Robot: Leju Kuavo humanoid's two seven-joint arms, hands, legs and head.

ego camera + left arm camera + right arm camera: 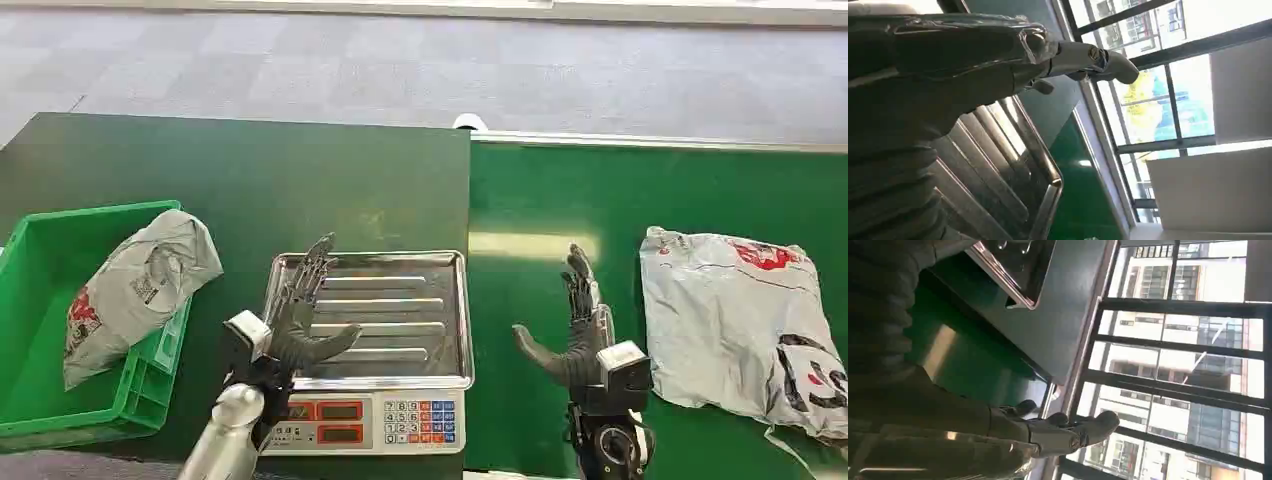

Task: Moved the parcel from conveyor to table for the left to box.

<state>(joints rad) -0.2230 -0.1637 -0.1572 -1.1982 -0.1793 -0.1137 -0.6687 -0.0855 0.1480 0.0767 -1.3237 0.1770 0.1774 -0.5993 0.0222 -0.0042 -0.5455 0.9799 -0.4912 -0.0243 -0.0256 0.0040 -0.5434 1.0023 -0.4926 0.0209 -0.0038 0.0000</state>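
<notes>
I had both hands raised and empty at this moment, which made sense to me as a ready pose between moves. My right hand stood over the green conveyor with its fingers spread wide and the thumb out toward the scale, palm turned inward, well apart from the grey parcel that lay flat on the belt off to its right. Nothing was touching that parcel; it sat with its printed face up, one corner trailing toward the near edge, so I judged it was the next one to fetch. My left hand hovered just above the near left corner of the steel tray of the weighing scale, fingers likewise apart and holding nothing (the left wrist view showed its thumb stretched out over the tray's ribs, closing on nothing). I read that as the left waiting where the right would set a parcel down, since the tray stood on the dark green desk between the belt and the green bin. A second grey parcel already leaned in that bin, propped against its far right wall and poking above the rim, apparently bagged. The right hand would need to swing outward and come down on the flat bag, which looked soft and slippery enough to slump when lifted.
</notes>
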